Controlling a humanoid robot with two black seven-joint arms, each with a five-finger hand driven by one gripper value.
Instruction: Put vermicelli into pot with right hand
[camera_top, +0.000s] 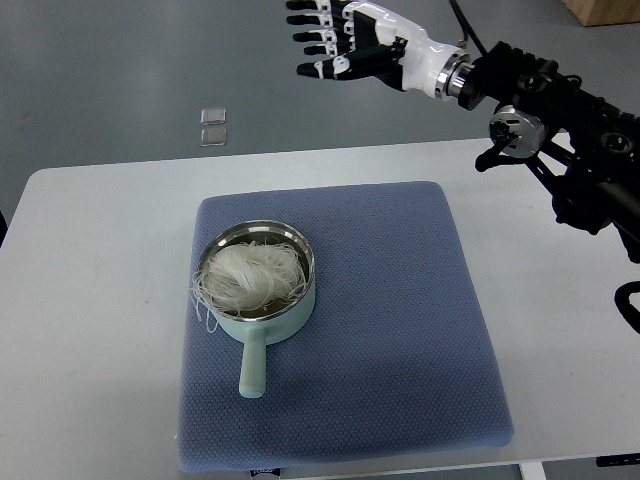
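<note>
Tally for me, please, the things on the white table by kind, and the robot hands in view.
Blue mat: 1
Pale green pot: 1
Bundle of white vermicelli, lying in the pot: 1
Robot hand, the right hand, open and raised beyond the table's far edge: 1
Total: 4
</note>
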